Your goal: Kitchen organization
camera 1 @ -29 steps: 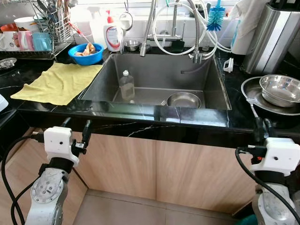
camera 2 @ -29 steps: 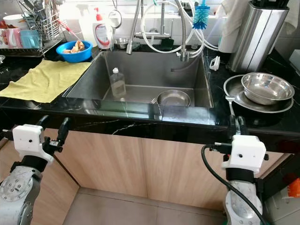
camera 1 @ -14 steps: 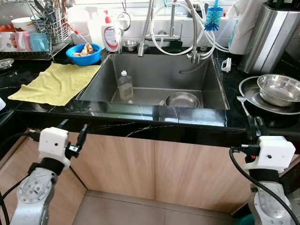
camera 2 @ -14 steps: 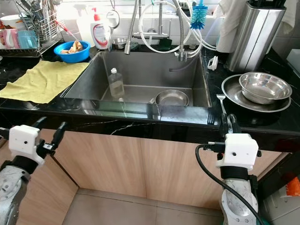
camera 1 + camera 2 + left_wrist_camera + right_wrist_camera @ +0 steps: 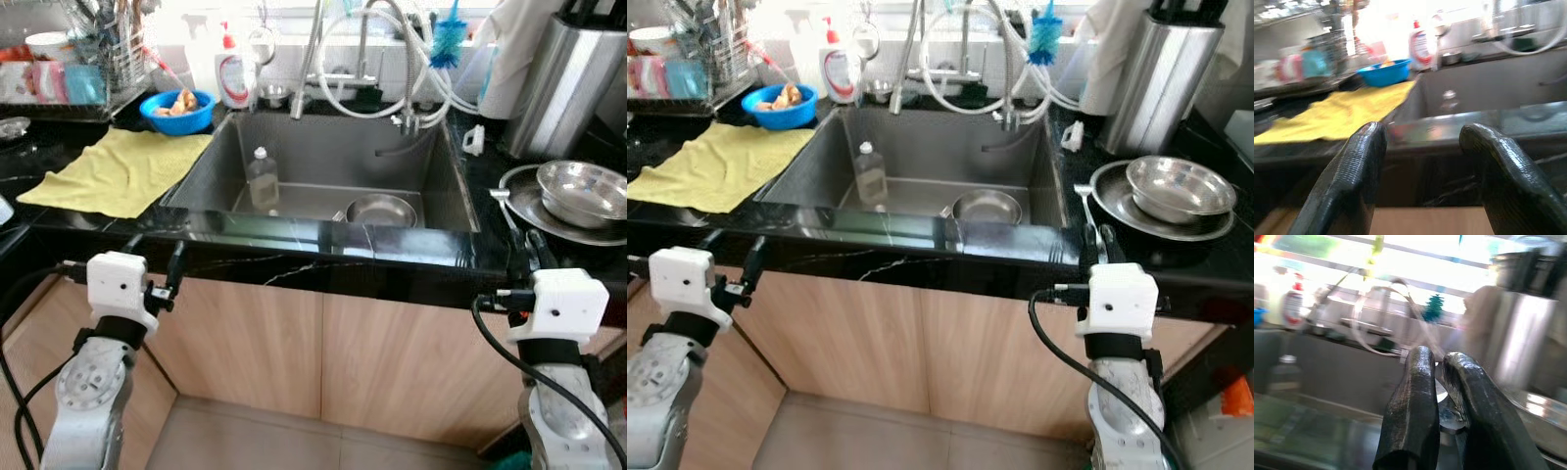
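A steel sink point(image 5: 431, 147) is set into the black counter point(image 5: 294, 240). In it stand a clear plastic bottle point(image 5: 263, 176) and a steel bowl point(image 5: 382, 210). A yellow cloth point(image 5: 122, 168) lies on the counter to the left, with a blue bowl point(image 5: 177, 110) of scraps behind it. On the right, a steel bowl point(image 5: 583, 191) rests in a pan. My left gripper point(image 5: 155, 257) is open and empty, just below the counter's front edge, left of the sink. My right gripper point(image 5: 524, 253) is shut on a fork at the front edge, in front of the pan.
A dish rack point(image 5: 88, 73) with cups and utensils stands at the back left. A soap bottle point(image 5: 233, 73), faucet hoses point(image 5: 392, 59) and a blue brush point(image 5: 449, 39) line the back. A tall steel canister point(image 5: 558, 78) stands at the back right. Wooden cabinet fronts point(image 5: 323, 352) are below.
The whole picture has shifted a little and is blurred, so the camera moved. Both arms sit about as high as before against the counter edge. Nothing on the counter or in the sink moved.
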`<state>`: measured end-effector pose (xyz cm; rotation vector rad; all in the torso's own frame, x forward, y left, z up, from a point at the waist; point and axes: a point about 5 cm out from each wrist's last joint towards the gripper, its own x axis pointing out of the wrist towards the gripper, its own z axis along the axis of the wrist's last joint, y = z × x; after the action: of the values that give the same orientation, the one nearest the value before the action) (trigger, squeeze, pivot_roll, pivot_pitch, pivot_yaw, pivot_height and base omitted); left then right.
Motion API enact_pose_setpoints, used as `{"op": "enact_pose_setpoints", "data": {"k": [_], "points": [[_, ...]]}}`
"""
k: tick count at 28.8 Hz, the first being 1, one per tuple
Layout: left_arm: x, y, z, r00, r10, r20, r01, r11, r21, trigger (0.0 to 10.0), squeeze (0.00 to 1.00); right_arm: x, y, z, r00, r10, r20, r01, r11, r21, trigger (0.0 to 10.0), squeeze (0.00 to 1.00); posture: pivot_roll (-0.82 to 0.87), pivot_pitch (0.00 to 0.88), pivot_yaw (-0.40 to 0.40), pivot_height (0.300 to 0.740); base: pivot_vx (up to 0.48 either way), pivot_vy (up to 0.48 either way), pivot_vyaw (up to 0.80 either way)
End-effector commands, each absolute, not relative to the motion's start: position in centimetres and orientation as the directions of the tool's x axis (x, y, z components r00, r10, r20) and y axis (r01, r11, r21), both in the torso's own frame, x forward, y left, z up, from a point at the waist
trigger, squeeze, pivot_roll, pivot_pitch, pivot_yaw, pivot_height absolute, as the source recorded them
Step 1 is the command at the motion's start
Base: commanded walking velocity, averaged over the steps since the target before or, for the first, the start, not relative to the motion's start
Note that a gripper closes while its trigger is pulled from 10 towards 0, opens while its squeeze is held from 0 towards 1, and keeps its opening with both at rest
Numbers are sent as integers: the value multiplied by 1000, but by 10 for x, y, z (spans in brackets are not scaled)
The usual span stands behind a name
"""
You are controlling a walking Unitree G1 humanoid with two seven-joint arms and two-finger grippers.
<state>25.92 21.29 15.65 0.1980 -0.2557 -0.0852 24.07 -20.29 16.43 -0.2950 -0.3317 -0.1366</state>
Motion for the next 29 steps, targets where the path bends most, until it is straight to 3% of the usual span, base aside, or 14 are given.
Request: {"op": "enact_pose_setpoints", "data": {"k": [1,29], "points": [[262,211,157,964,-103,245,52,977,207,10000,0,243,-201,162,944,-74,323,160,955,-250,10000,0,-54,0,24,740,251,0,0],[266,200,155,963,-105,247,61,982,181,10000,0,244,-195,159,955,-48,292,128,957,-260,10000,0,-62,0,24,740,255,0,0]]}}
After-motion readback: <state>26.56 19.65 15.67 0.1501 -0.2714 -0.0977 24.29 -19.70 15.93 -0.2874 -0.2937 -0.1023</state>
